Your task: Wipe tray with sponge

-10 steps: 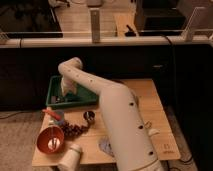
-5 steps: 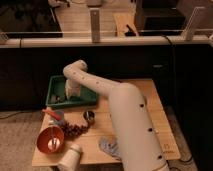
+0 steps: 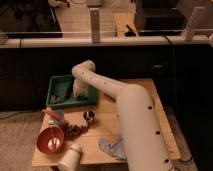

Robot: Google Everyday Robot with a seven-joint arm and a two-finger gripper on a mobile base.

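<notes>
**Desk:** Where does the gripper stand in this frame?

**Photographer:** The gripper [image 3: 80, 93] is lowered into the green tray [image 3: 67, 103], which sits at the far left corner of the wooden table [image 3: 150, 97]. The pale arm [image 3: 135, 120] rises from the near right side, crosses the tabletop, bends at an elbow above the tray's far rim and drops straight down inside it.

**Desk:** Open, closed, or clamped on something?

**Photographer:** Cannot tell. The gripper's end merges with the tray floor from this angle.

**Desk:** And the sponge?

**Photographer:** It cannot be made out. A dark patch [image 3: 62, 91] lies in the tray's left half, just beside the gripper, but what it is I cannot say.

**Desk:** What else is on the table?

**Photographer:** An orange bowl [image 3: 50, 139] sits near the near left corner, with a white cup [image 3: 70, 158] lying on its side at the near edge beside it. A grey cloth [image 3: 112, 148] lies at the near edge, next to the arm. A small metal cup [image 3: 89, 116] stands just in front of the tray, and a dark cluster [image 3: 75, 131] sits between that cup and the bowl.
</notes>
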